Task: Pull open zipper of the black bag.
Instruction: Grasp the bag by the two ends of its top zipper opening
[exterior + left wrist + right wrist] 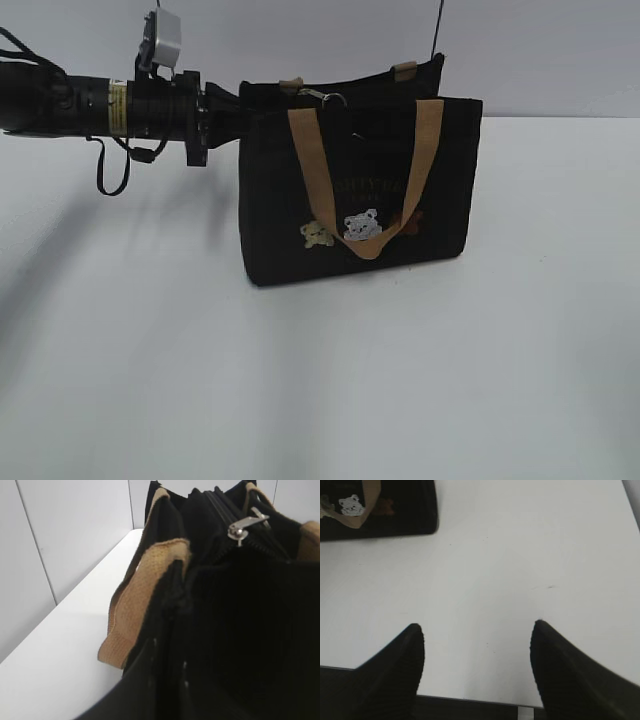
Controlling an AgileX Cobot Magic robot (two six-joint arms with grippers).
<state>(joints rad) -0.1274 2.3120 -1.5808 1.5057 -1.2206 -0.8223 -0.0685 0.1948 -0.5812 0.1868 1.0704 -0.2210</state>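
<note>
Black bag (350, 190) upright on table (300, 380); left gripper (235, 115) at bag's left end.

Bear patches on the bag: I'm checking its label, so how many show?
3, in a row low on the black bag's front: a cream one left, a white one in the middle, and a reddish one right, partly behind the tan handle.

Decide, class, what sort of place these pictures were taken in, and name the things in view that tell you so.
Probably a robot test bench in a lab, not a home. A bare white table backed by plain white wall panels, a camera-carrying robot arm, and a lone black bag set out as a prop.
</note>
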